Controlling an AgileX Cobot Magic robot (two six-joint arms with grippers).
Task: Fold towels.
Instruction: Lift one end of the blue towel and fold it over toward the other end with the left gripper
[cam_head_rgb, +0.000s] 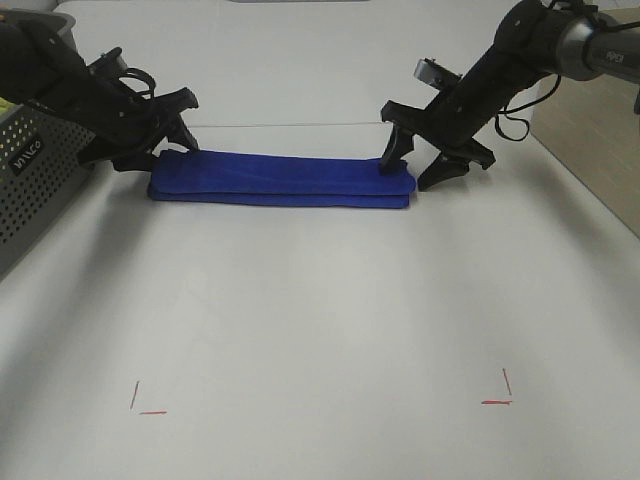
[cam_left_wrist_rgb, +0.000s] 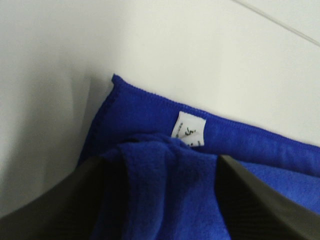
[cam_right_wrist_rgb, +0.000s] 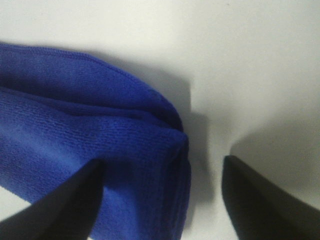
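Count: one towel (cam_head_rgb: 280, 181), royal blue, one white tag (cam_left_wrist_rgb: 189, 131) on it; two grippers, one per arm; one grey perforated basket (cam_head_rgb: 40, 190) at the left edge; two red corner marks (cam_head_rgb: 148, 402) on the near side of the white table (cam_head_rgb: 320, 320), one left and one right. The towel lies flat on the far-middle of the table as a long narrow strip running left to right, and we see stacked layers along its near edge. It sits well apart from the red marks. The left arm comes in from the left, over the basket, sloping down and right to the towel's left end. The left gripper (cam_head_rgb: 188, 122) is right at that end. In the wrist view its fingers (cam_left_wrist_rgb: 260, 200) stand wide apart with a loose fold of blue cloth lying between them and the tag just beyond, so we read it as spread and not clamping. The right arm drops in from the top-right corner, slanting down and left. The right gripper (cam_head_rgb: 407, 176) straddles the towel's right end with jaws wide: one finger sits on the towel's corner, the other over bare table just beside it. Nothing is lifted by either gripper.
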